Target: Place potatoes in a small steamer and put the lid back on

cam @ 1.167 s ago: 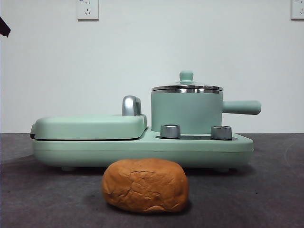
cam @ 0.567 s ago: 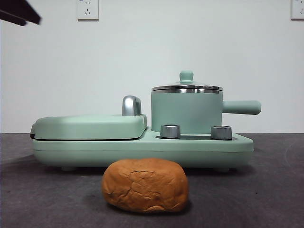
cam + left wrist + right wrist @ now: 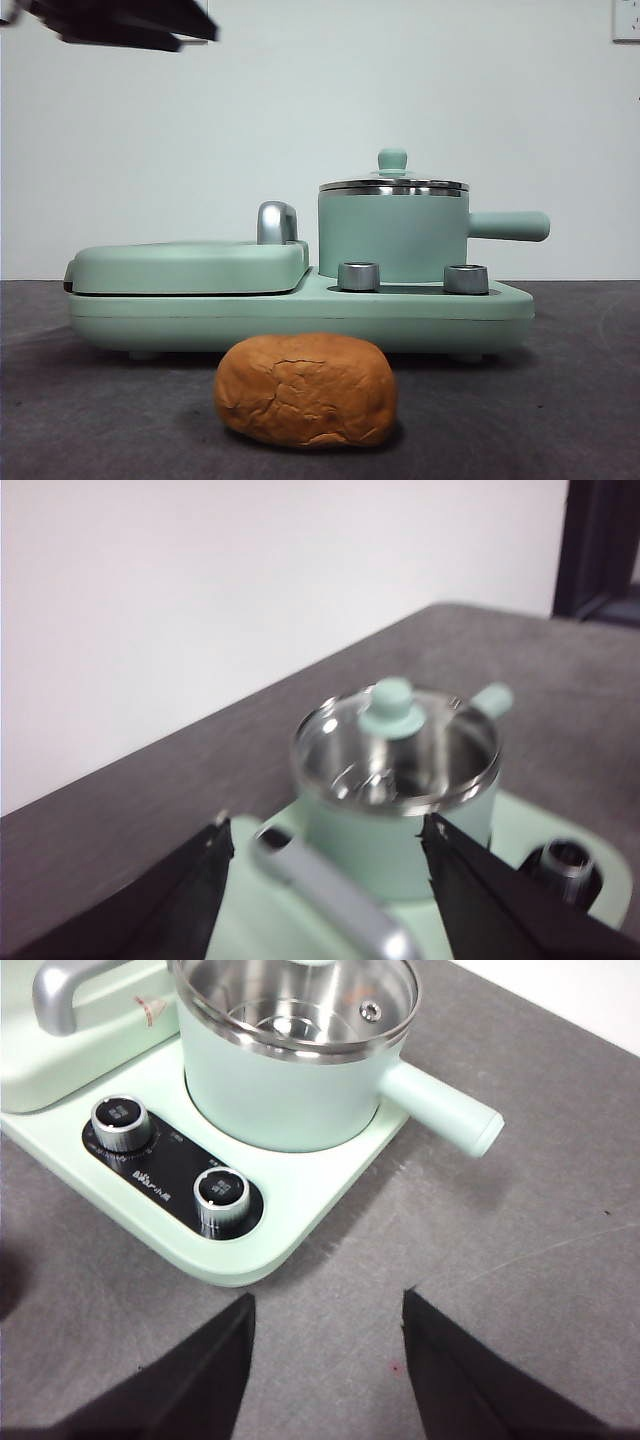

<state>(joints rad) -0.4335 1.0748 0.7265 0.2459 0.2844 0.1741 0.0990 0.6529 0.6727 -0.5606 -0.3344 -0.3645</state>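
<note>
The bread roll (image 3: 305,390), an orange-brown lump with cracked skin, lies on the dark table in front of the appliance. Behind it the small steamer (image 3: 393,240) stands on the mint-green base, its straight handle (image 3: 510,226) pointing right. The glass lid (image 3: 393,185) with its green knob (image 3: 392,160) sits on the steamer. My left gripper (image 3: 325,860) is open, high and to the left of the steamer (image 3: 400,830) and its lid (image 3: 395,750); it shows as a black shape (image 3: 120,25) at the front view's top left. My right gripper (image 3: 328,1360) hangs open over bare table near the steamer (image 3: 290,1090).
The mint-green base (image 3: 300,315) carries a flat hinged cover (image 3: 190,265) with a chrome handle (image 3: 277,222) on the left. Two steel dials (image 3: 120,1120) (image 3: 225,1195) sit on its front edge. A white wall stands close behind.
The black arm at the front view's top left has come further into the picture, moving right. The bread roll, steamer and lid have not moved.
</note>
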